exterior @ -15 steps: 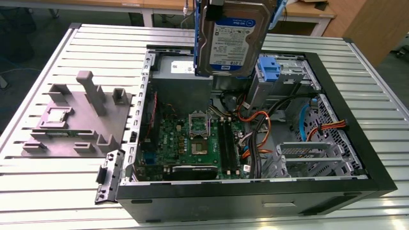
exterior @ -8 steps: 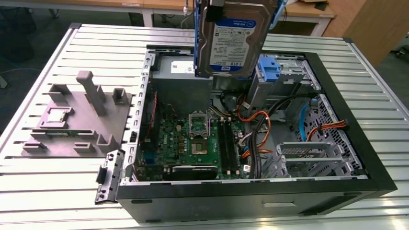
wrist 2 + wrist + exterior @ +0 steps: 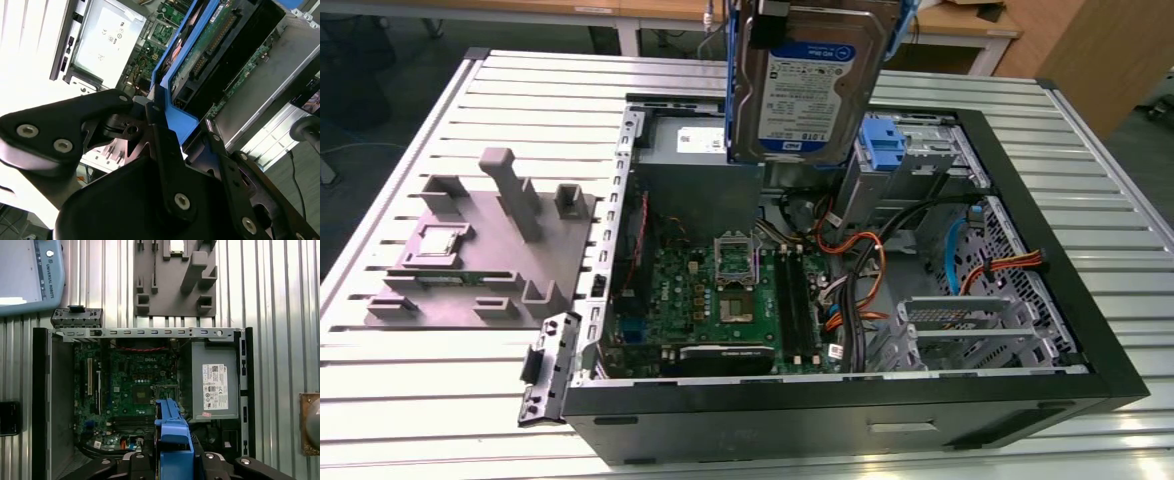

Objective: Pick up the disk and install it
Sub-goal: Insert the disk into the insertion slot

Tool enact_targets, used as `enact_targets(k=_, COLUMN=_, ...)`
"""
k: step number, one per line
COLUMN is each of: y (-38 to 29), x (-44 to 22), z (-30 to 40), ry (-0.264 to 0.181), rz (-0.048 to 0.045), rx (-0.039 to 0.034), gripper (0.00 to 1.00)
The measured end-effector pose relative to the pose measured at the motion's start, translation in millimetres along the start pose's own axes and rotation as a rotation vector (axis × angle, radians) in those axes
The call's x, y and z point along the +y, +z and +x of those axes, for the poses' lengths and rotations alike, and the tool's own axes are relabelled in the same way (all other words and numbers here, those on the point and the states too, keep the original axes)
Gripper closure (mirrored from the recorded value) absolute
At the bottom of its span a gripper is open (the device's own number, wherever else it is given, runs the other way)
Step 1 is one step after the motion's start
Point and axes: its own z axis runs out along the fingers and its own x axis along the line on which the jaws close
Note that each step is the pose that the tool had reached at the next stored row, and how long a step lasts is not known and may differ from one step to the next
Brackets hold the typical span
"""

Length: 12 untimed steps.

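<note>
The pincer (image 3: pixel 177 125) is closed on the disk (image 3: pixel 811 80). In the second wrist view its two black fingers (image 3: pixel 162 135) clamp the blue frame at one short end, so the disk extends straight out from between them.

The disk is clear of the desk (image 3: pixel 440 400), in the air above the far part of the open computer case (image 3: pixel 854 410). In the exterior view its long axis is close to upright. The held end is uppermost, the free end points down into the case, and the labelled face is turned toward that camera.

In the first wrist view the disk appears edge-on, over the strip between the motherboard (image 3: pixel 140 385) and the power supply (image 3: pixel 215 385).

The blue bracket (image 3: pixel 887 150) on the drive bay lies just beyond the lower corner of the disk, toward the exterior view's right. The disk is not touching it.

The grey fixture block (image 3: pixel 480 250) sits on the desk, well apart, on the exterior view's left of the case.
</note>
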Motion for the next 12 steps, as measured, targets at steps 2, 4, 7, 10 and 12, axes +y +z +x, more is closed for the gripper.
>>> enact_targets(k=2, y=0.0, x=0.0, z=0.5, ry=0.0, rz=0.0, rx=0.0, gripper=0.64)
enact_targets(k=4, y=0.0, x=0.0, z=0.5, ry=0.0, rz=0.0, rx=0.0, gripper=0.64)
enact_targets(k=7, y=0.0, x=0.0, z=0.6, ry=0.0, rz=0.0, rx=0.0, gripper=0.64)
enact_targets(k=10, y=0.0, x=0.0, z=0.6, ry=0.0, rz=0.0, rx=0.0, gripper=0.64)
enact_targets(k=12, y=-0.1, x=0.0, z=0.9, ry=0.0, rz=0.0, rx=0.0, gripper=0.64)
